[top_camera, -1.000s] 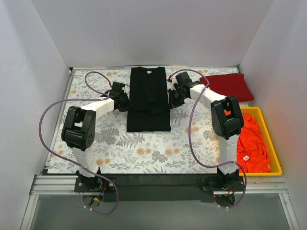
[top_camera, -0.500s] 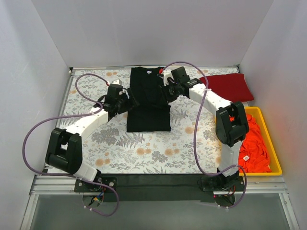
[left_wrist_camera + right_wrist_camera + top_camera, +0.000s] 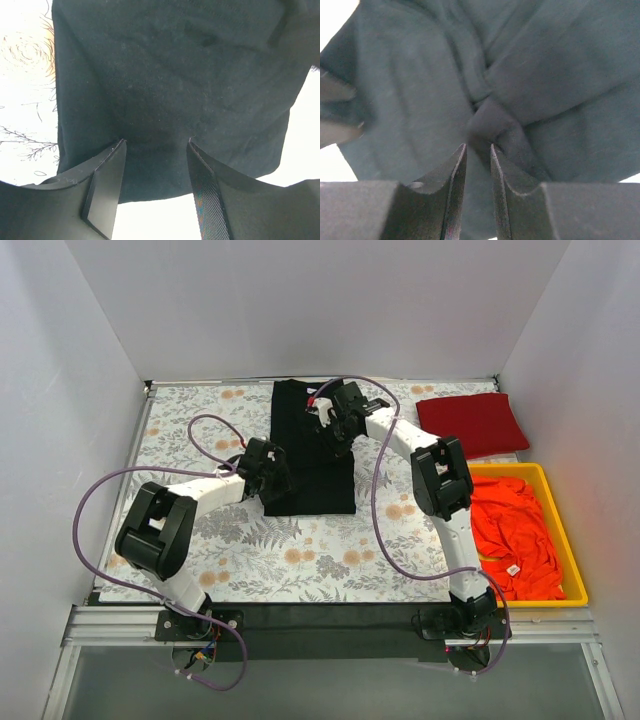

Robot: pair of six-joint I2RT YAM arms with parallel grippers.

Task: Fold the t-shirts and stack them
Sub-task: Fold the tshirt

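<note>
Your black t-shirt (image 3: 315, 485) lies folded lengthwise only. Your left gripper (image 3: 155, 150) gapes over its hem; your right gripper (image 3: 478, 150) is nearly together, grip unclear. The dark red t-shirt (image 3: 472, 422) lies folded; orange-red t-shirts (image 3: 515, 535) remain in the yellow bin (image 3: 572, 550).

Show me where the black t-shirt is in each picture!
Top external: the black t-shirt lies in the back middle, folded long.
Left wrist: fills the view, hem by the open jaws.
Right wrist: its crossed folds fill the view.
Shared landmark: the floral table cover, at the left wrist view's left edge; right wrist shows only white corners.
</note>
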